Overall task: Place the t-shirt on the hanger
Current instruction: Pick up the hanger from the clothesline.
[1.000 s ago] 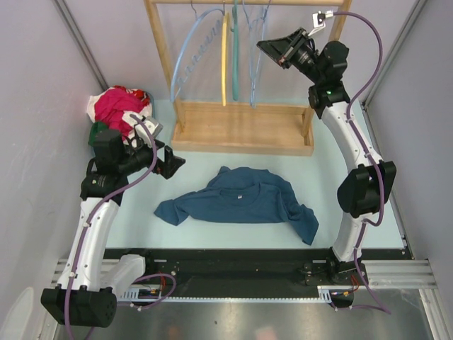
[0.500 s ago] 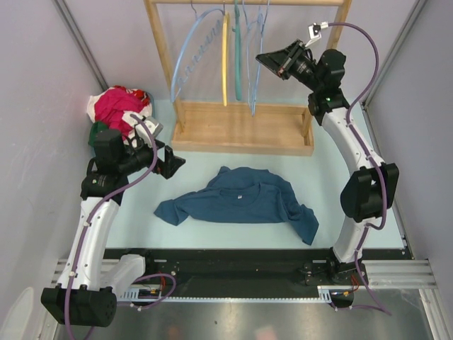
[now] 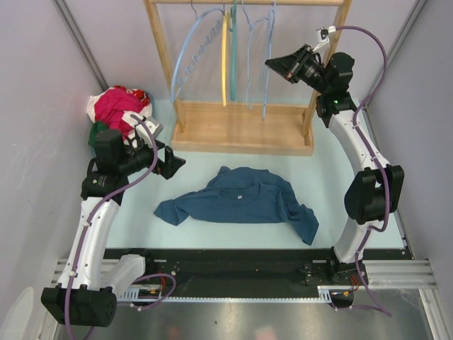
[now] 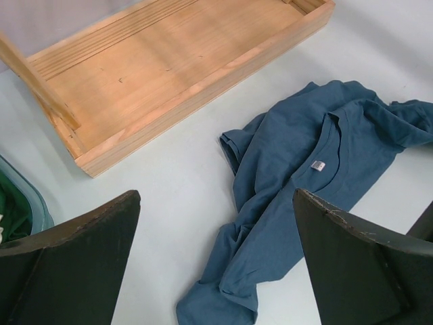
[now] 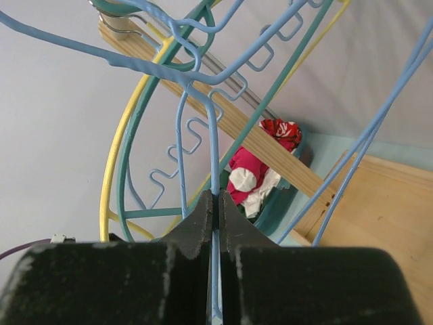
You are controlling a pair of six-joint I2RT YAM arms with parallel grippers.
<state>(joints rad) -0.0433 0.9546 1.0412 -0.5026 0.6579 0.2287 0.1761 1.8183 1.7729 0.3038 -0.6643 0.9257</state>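
**Overhead view, two arms.** One t-shirt (image 3: 241, 202), dark teal-blue, lies rumpled on the table (image 3: 333, 163), just toward 6 o'clock of centre. Its collar points to 12 o'clock, and one white label (image 4: 318, 164) shows inside the neck. Nothing touches it.

One wooden rack (image 3: 241, 131) stands at 12 o'clock, with a tray-like base on the table and a top rail that carries the hangers. Three of these can be counted:
- one ridged light-blue hanger (image 3: 175, 71)
- one yellow hanger (image 3: 225, 64)
- one teal hanger (image 3: 234, 49)

The thin blue wires to the right of these overlap, so their number cannot be told. The hanger (image 5: 214, 169), a thin pale-blue wire one, is among these wires at about 1 o'clock.

**Grippers.** The right gripper (image 3: 272, 64) is raised at 1 o'clock. Its jaws are pressed together on a wire of the hanger, as the right wrist view shows. The left gripper (image 3: 170, 161) is at 9 o'clock, above the table. Its jaws are spread wide and hold nothing, and it faces the t-shirt without touching it.

**Other items.** One heap of clothes (image 3: 117, 106), pink-red, white and green, fills one bin (image 4: 34, 203) at 10 o'clock.

**Surface.** The tabletop is smooth and pale blue-green. A black rail (image 3: 233, 262) runs along the 6 o'clock edge, at the arm bases.

**Room.** Plain lavender-grey walls (image 3: 42, 85) close three sides. Slanting metal posts (image 3: 78, 35) stand at 11 and 1 o'clock.
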